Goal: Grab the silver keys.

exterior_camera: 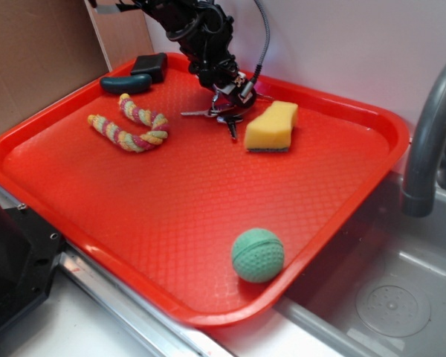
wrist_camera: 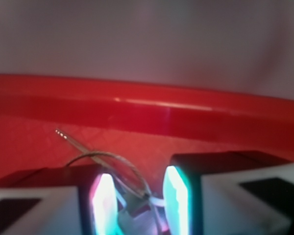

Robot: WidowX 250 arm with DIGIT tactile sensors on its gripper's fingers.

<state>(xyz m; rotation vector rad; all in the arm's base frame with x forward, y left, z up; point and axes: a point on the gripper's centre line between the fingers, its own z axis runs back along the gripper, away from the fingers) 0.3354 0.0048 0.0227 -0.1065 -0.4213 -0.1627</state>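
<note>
Red plastic tray (exterior_camera: 171, 223) — wide bare floor across its middle and front-left. Obstacles: yellow rectangular sponge (exterior_camera: 271, 126) just right of the small silver metal keys (exterior_camera: 217, 114); raised back rim (wrist_camera: 147, 105) close behind them; striped twisted rope toy (exterior_camera: 132, 128) to the left, apart; dark teal oblong (exterior_camera: 126, 83) and black block (exterior_camera: 150, 66) in the back-left corner; green dimpled ball (exterior_camera: 258, 255) near the front edge, well apart.

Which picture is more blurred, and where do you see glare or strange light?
Wrist view: soft all over; the fingers glow white-cyan on their inner faces, and a glare streak lies on the tray rim. Exterior view: mostly sharp, the keys readable, with pale glare on the tray's near right rim.
</note>
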